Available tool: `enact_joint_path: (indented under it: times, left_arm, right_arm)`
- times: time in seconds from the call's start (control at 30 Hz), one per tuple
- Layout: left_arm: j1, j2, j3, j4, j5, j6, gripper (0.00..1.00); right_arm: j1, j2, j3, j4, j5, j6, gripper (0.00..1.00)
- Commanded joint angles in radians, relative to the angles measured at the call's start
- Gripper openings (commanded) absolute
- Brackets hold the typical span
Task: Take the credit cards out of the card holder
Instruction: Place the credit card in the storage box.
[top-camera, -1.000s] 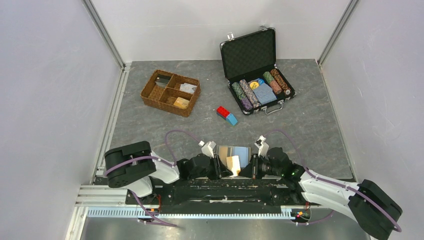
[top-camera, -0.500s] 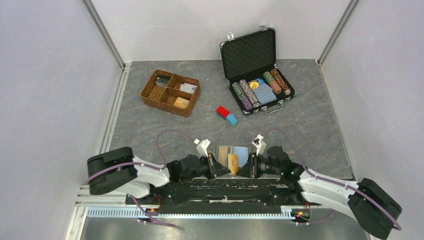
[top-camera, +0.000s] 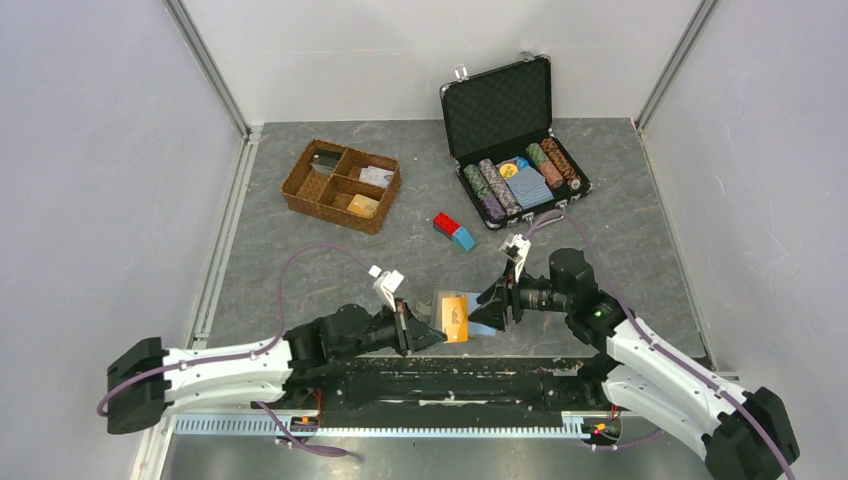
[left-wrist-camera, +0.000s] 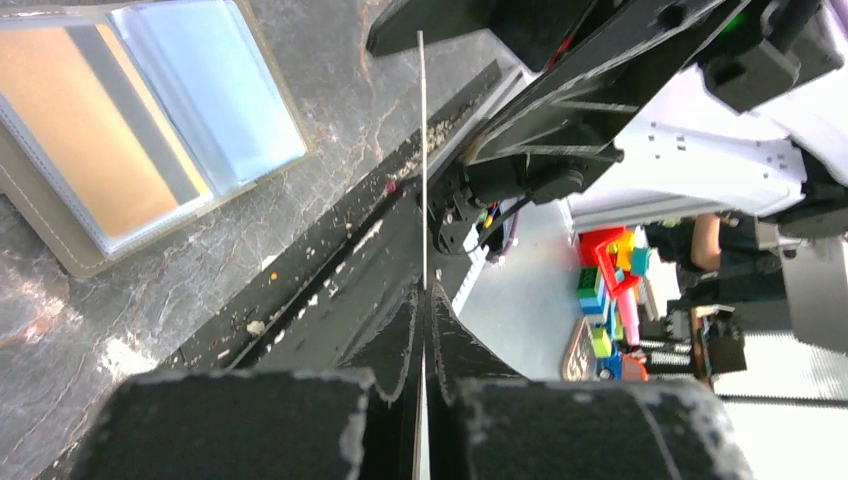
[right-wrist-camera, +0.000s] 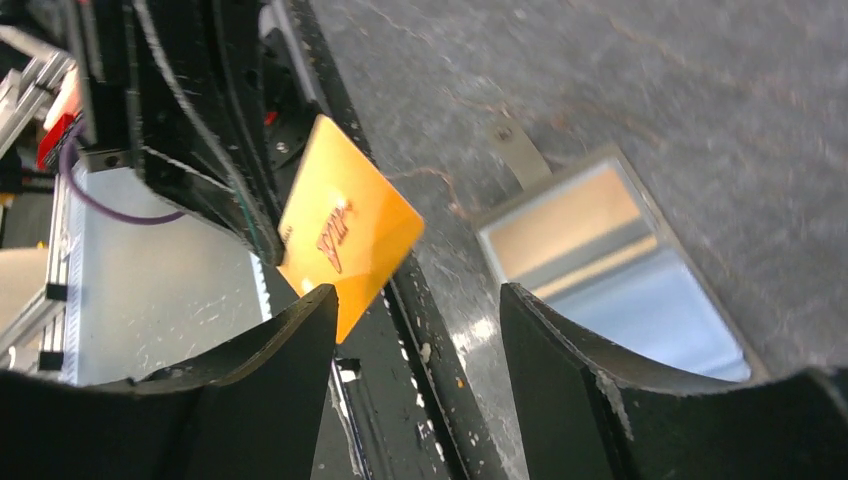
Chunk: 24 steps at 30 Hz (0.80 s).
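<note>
The grey-tan card holder (left-wrist-camera: 60, 235) lies open on the table near its front edge, also seen in the top view (top-camera: 437, 300) and the right wrist view (right-wrist-camera: 520, 155). Its slots show an orange-gold card (left-wrist-camera: 70, 130) and a light blue card (left-wrist-camera: 215, 90). My left gripper (top-camera: 425, 333) is shut on a loose orange credit card (top-camera: 455, 318), held on edge well above the holder. That card (right-wrist-camera: 345, 235) faces the right wrist camera; in the left wrist view the card (left-wrist-camera: 422, 150) is a thin line. My right gripper (top-camera: 490, 305) stands open beside the card, not touching it.
A brown wicker tray (top-camera: 341, 185) sits at the back left. An open black chip case (top-camera: 515, 170) stands at the back right, and red and blue blocks (top-camera: 453, 230) lie mid-table. The black base rail (top-camera: 440, 375) runs just under both grippers.
My left gripper shut on the orange card and carried it slightly left. The right gripper opened, let go of the card and moved upward and toward the far side of the table.
</note>
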Motion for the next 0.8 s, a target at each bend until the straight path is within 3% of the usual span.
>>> enact_joint_path:
  times: [0.0,0.2,0.77]
  left_arm:
    - [-0.003,-0.085,0.102,-0.27,0.072,0.153,0.02]
    - [-0.003,-0.081,0.167,-0.368,0.162,0.213,0.02]
    - [-0.004,0.051,0.207,-0.29,0.282,0.254,0.02]
  right_arm:
    - [-0.011,0.016,0.12,-0.03,-0.186,-0.152,0.64]
    - [-0.011,0.1,0.163,0.07,-0.361,-0.1,0.63]
    - [0.017,0.252,0.163,0.098,-0.418,-0.07,0.53]
